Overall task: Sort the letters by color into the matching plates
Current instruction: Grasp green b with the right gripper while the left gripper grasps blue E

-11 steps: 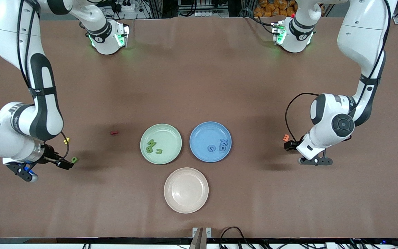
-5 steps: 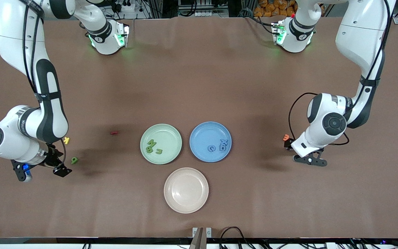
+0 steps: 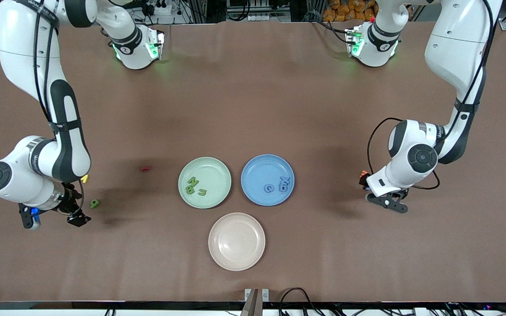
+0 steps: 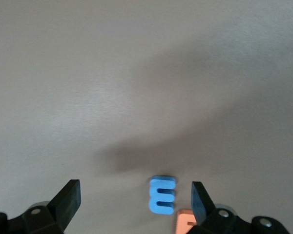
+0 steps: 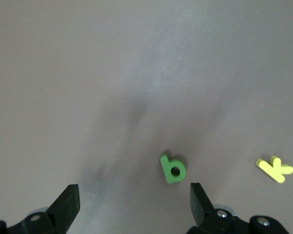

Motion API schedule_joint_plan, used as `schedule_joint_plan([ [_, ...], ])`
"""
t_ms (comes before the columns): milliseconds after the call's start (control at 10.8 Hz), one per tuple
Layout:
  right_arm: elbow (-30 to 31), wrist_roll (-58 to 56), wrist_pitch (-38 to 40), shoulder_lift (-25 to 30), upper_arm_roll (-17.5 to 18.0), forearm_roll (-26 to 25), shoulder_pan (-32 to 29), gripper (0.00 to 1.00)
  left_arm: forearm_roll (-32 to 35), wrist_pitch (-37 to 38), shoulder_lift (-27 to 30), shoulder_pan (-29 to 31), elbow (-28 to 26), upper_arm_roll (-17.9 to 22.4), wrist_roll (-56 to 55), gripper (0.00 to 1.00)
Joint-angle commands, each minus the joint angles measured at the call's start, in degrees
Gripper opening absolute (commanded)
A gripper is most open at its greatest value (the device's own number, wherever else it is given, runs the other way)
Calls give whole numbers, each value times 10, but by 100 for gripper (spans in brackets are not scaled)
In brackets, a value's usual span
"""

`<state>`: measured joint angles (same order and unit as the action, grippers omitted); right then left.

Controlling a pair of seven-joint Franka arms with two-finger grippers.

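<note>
- We are seeing the right tool [image 5: 132, 204] hanging wide, holding nothing, over the small green foam letter [image 5: 173, 168] on the brown bench [image 3: 253, 109], beside a yellow K [image 5: 275, 168].
- The left tool [image 4: 134, 202] is hanging wide over a blue E [image 4: 162, 194]; an orange letter [image 4: 185, 220], partly hidden, is lying just beside it.
- The mint green plate [image 3: 204, 182] and blue plate [image 3: 267, 179] are sitting mid-bench, letters inside.

Bare table [image 3: 253, 101] between the arms' bases and three clustered plates [image 3: 204, 182] — loose letters [image 3: 94, 203] toward either end.
</note>
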<state>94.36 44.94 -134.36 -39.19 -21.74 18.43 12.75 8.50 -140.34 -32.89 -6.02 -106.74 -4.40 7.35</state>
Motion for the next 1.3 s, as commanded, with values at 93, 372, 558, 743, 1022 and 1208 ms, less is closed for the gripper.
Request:
schedule_joint_plan([
  [93,56,2,-66,-2,-1,5,1,100,-23,-7,-19,6,-4,-9,36,100],
  [372,79,1,-98,-4,3,6,-2,100,-23,-7,-31,9,-2,-9,56,100],
  [558,81,1,-111,-16,6,6,-3,100,-24,-7,-31,10,-2,-9,58,100],
  [743,81,1,-118,-17,9,8,-3,100,-24,-8,-36,11,-2,-9,58,100],
  [1022,80,1,-119,-22,15,7,-2,84,-24,-8,-36,17,-5,-8,67,100],
  [1208,80,-12,-119,-22,16,7,-1,65,-24,-8,-35,18,-8,-8,67,100],
])
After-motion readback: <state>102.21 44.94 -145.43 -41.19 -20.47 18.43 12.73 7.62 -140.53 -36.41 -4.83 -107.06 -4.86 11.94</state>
